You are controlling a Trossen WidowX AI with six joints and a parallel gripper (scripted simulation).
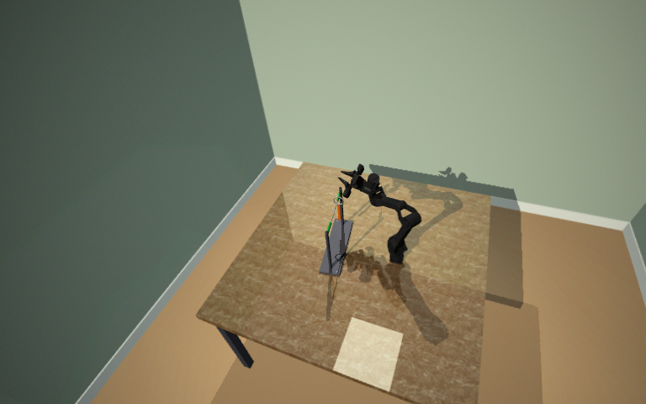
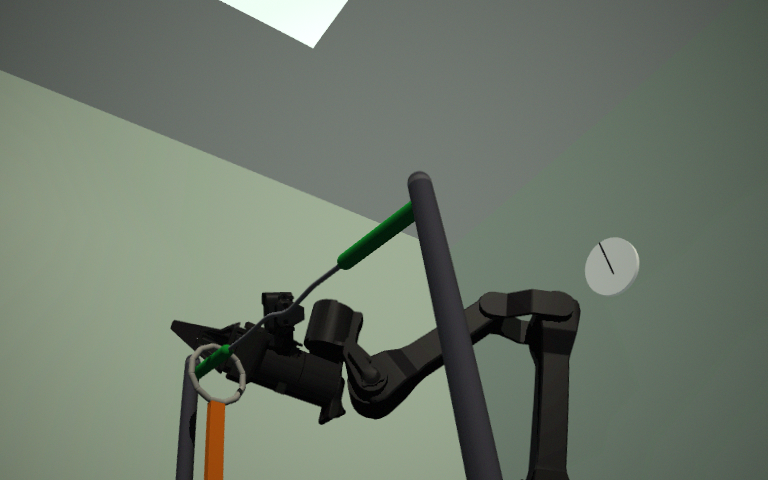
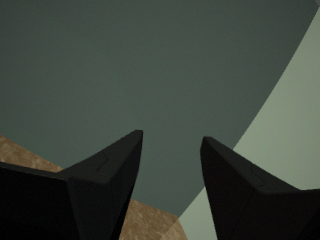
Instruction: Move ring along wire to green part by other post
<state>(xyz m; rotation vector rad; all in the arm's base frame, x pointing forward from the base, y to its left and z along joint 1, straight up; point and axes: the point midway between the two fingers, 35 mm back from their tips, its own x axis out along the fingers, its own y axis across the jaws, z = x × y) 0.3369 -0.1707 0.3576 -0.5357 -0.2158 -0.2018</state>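
A pale ring point(image 2: 242, 374) hangs around the green wire part point(image 2: 212, 361) next to the far post point(image 2: 185, 430). Its orange handle point(image 1: 339, 213) point(image 2: 215, 441) hangs straight down beside that post. Thin grey wire point(image 2: 311, 291) leads to the other green part point(image 2: 376, 234) point(image 1: 329, 227), next to the near post point(image 2: 450, 294) point(image 1: 328, 252). My gripper point(image 1: 340, 175) point(image 3: 172, 140) is partly open and empty. In the top view it appears just above the far post's top, fingers pointing left. In the exterior view it appears behind the ring and wire. Contact cannot be told.
The posts stand on a grey base plate point(image 1: 339, 233) on the brown table point(image 1: 267, 285). A pale square point(image 1: 371, 352) lies at the table's front edge. The arm point(image 1: 405, 228) point(image 2: 552, 384) stands right of the base plate. A round clock point(image 2: 611, 266) is on the wall.
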